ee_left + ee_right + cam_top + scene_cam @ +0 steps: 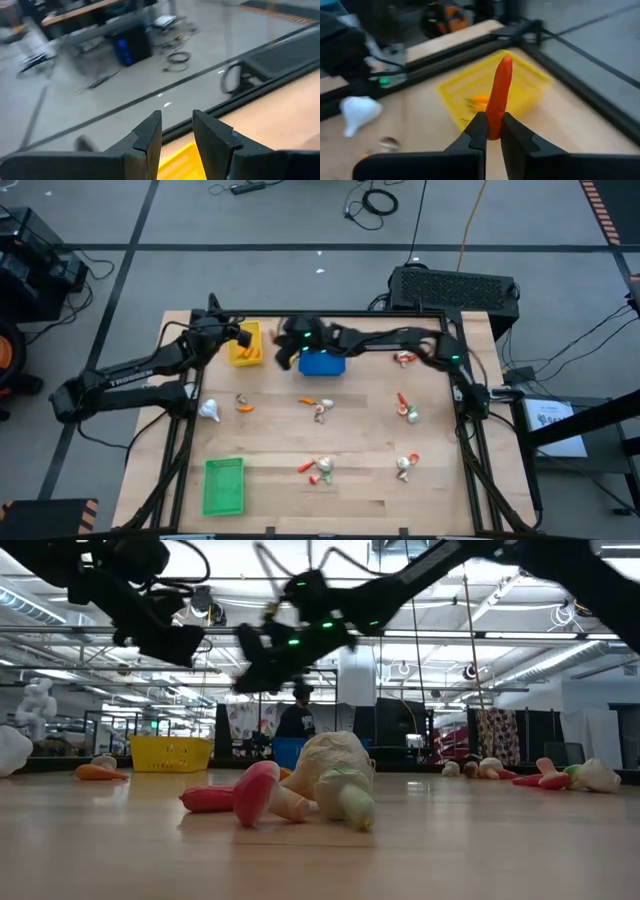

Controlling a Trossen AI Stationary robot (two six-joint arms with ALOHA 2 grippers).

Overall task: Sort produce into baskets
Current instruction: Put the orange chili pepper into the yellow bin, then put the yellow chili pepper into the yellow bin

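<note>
Wooden table (350, 480) holds three baskets: green basket (224, 485) at the near left corner, blue basket (322, 364) at the far middle, yellow basket (495, 85) at the far left with orange pieces inside. Left gripper (177, 132) hangs over the yellow basket's far edge, fingers parted, nothing between them. Right gripper (490, 131) sits clamped on an upright carrot (499, 95), near the yellow basket. Loose vegetables (320, 468) are scattered across the table's middle and near side; a white bulb (359, 112) lies apart.
</note>
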